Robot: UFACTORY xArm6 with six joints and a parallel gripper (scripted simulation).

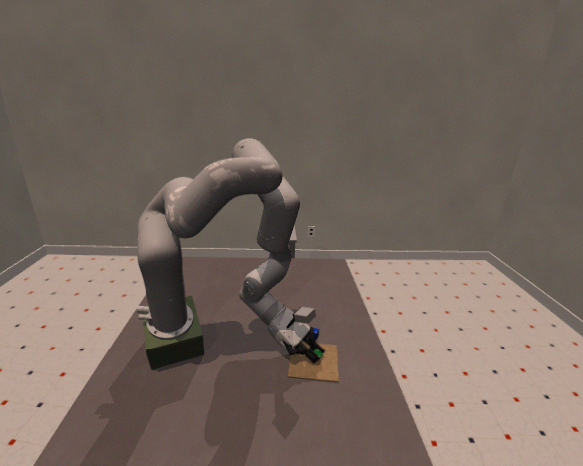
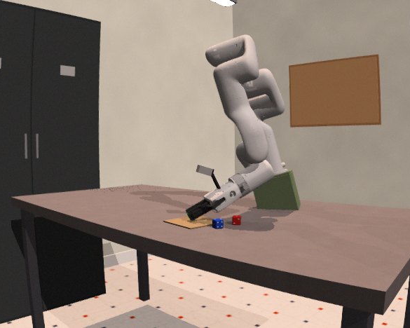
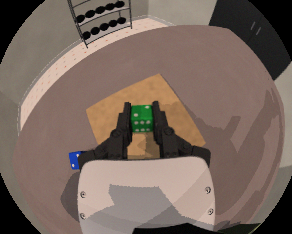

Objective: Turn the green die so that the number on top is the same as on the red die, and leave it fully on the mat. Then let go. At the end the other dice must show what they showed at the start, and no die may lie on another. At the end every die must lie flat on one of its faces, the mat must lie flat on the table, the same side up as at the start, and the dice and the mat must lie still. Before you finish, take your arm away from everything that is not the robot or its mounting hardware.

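Note:
My gripper (image 1: pixel 317 353) (image 2: pixel 190 214) (image 3: pixel 141 110) is tilted, pointing slantwise down over the mat (image 1: pixel 309 371) (image 2: pixel 176 221) (image 3: pixel 107 112). It is shut on the green die (image 1: pixel 319 352) (image 3: pixel 142 119), one finger on each side. The die is low over the mat; whether it touches cannot be told. In the wrist view its far face shows two pips and its near face six. The blue die (image 1: pixel 315 331) (image 2: pixel 217 223) (image 3: pixel 74 160) is on the table beside the mat. The red die (image 2: pixel 236 220) stands on the table near the blue one; its top number is too small to read.
The arm's green base block (image 1: pixel 174 347) (image 2: pixel 277 192) stands on the table (image 1: pixel 231 426) (image 2: pixel 286 247). The blue die is close to the gripper's side in the wrist view. The red die is hidden in the top view and the wrist view.

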